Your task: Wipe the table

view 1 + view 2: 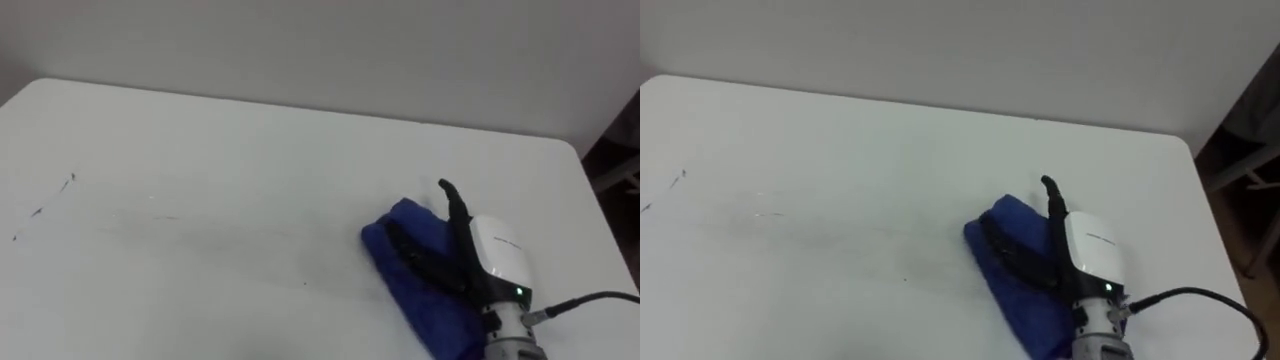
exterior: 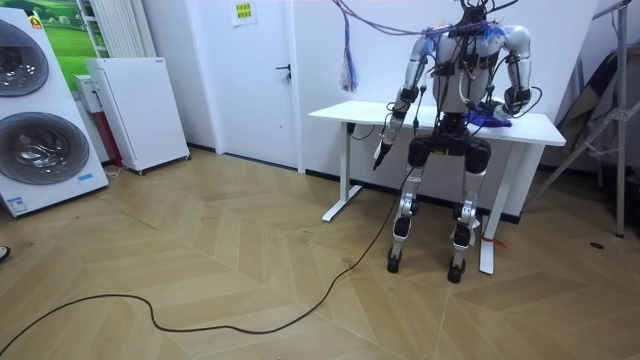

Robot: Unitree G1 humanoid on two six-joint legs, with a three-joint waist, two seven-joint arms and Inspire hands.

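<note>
A blue cloth [image 1: 405, 290] is seen bunched on the white table [image 1: 250, 150], at its near right part and well in from the right edge. The right hand [image 1: 495, 255] is laid on top of the cloth. Its dark fingers [image 1: 425, 258] are stretched out flat across the fabric rather than curled round it, and one finger reaches just past the cloth's far edge. Nothing is gripped; the cloth is only pressed under the released hand.

A faint grey streak [image 1: 200, 225] can be made out to the left of the cloth, running across the middle of the tabletop. A few thin dark marks [image 1: 42, 208] lie near the left edge, well apart from the cloth.

In the room view the robot is shown standing upright against the table's near side, facing it, with the right arm bent up over the top. The left hand [image 2: 383, 152] hangs beside the body below the tabletop. It is too small there, so whether it is released or clenched cannot be told.
</note>
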